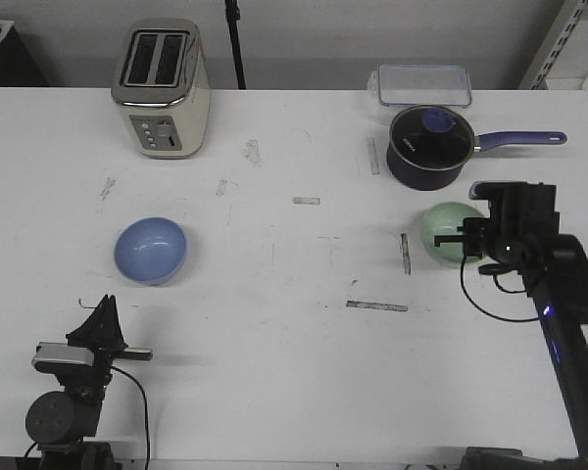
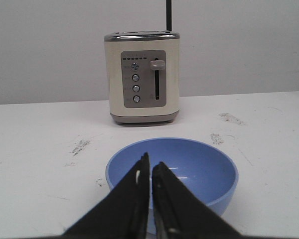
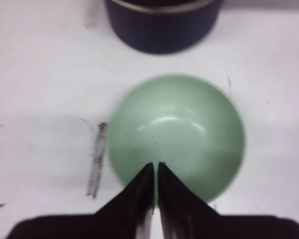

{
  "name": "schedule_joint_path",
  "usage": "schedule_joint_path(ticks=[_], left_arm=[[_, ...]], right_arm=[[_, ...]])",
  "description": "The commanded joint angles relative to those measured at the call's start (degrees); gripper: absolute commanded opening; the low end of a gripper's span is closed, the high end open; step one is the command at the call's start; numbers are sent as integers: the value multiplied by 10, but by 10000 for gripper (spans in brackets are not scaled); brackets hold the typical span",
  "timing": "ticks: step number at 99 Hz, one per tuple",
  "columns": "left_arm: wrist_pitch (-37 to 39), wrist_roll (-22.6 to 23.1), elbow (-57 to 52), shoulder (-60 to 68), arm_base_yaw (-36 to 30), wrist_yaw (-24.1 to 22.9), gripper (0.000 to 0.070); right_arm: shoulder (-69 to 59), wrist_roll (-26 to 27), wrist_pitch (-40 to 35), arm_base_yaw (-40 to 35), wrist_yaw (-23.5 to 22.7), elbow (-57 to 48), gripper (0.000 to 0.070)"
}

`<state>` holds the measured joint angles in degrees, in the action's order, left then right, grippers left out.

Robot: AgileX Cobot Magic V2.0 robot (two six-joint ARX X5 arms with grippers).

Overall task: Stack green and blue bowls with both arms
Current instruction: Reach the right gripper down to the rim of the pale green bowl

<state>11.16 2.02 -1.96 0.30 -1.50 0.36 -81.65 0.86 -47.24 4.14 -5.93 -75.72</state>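
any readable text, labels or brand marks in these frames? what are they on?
None can be read.
Saucepan: small white mark on its side, too small to read.
Toaster: buttons and a row of tiny marks on its panel, too blurred to read.
Right arm: white sticker, unreadable.

Cream toaster (image 1: 162,88) at table's (image 1: 294,392) far left, navy saucepan (image 1: 430,147), clear lidded container (image 1: 423,85) behind it

- A blue bowl (image 1: 151,251) sits upright on the left of the white table (image 1: 274,333).
- A green bowl (image 1: 448,231) sits on the right, near a navy saucepan (image 1: 429,147).
- The right arm (image 1: 559,294) reaches to the green bowl; its gripper (image 1: 475,235) is at the rim.
- The left arm (image 1: 73,392) rests low, well apart from the blue bowl.
- A toaster (image 1: 162,88) and a clear container (image 1: 423,84) stand at the back.
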Motion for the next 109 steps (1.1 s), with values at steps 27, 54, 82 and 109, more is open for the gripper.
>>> schedule_joint_path(ticks=[27,54,82,109], left_arm=[[9,1,13,-1,1,2,2],[9,1,13,-1,1,2,2],[9,1,13,-1,1,2,2],[9,1,13,-1,1,2,2]], right_arm=[[-103,55,-17,66,-7,-72,474],[-172,54,-23,106,-76,-72,545],[-225,51,-4,113,-76,-72,485],[-235,52,7,113,-76,-72,90]])
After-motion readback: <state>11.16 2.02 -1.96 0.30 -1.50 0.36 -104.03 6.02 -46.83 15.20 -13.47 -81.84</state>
